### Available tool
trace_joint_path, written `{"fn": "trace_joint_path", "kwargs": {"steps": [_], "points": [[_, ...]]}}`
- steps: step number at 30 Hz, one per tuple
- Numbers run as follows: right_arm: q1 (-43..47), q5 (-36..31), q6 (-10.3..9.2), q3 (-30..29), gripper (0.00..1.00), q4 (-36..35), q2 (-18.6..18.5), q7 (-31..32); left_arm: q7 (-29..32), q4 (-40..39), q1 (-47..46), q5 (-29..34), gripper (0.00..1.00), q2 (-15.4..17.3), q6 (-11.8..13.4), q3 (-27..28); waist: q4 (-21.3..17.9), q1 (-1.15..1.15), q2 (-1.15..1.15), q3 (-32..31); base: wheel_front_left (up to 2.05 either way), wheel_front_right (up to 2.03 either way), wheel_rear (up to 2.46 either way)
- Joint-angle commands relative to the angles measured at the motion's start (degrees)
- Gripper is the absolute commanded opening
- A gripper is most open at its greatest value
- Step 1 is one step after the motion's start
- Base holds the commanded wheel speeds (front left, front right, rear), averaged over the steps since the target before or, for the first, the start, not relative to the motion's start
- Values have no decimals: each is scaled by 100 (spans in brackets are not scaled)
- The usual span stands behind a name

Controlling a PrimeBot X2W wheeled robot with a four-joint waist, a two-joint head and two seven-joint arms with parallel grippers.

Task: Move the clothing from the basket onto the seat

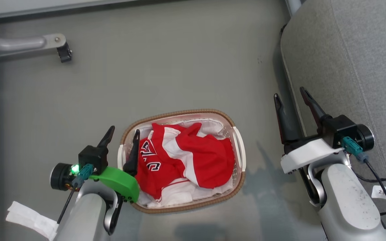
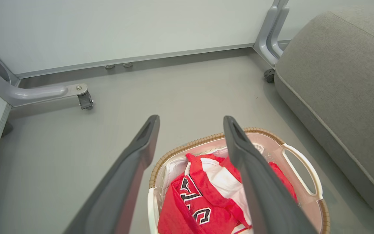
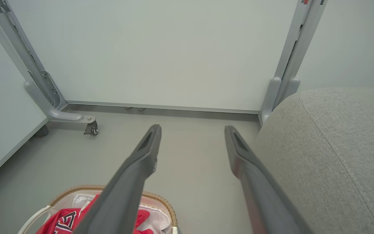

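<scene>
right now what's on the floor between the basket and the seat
Nothing: the head view shows bare floor between basket and seat, with the right end effector open above that stretch.

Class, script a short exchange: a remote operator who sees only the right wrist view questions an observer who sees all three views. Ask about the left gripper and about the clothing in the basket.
Operator: Where is the left gripper?
Observer: The left gripper is open above the left end of the basket. One finger is over the floor and the other is over the clothing.
Operator: I see only a corner of red. Is it all inside?
Observer: Yes. It lies bunched within the rim, with the lettered part nearest the left gripper.
</scene>
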Motion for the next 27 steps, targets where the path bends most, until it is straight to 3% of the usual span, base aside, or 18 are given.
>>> {"fn": "trace_joint_path", "kwargs": {"steps": [1, 11, 27], "points": [[-103, 45, -4, 33, 100, -53, -20, -28, -1, 74, -200, -22, 100, 69, 11, -64, -278, -1, 0, 666, 0, 0, 0], [-339, 249, -4, 218, 100, -228, -16, -27, 0, 653, -903, -24, 100, 230, 11, -491, -493, -1, 0, 1251, 0, 0, 0], [-585, 611, -4, 651, 100, -468, -16, -28, 0, 1032, -1881, -91, 100, 767, 11, -2201, -1022, -1, 0, 1938, 0, 0, 0]]}}
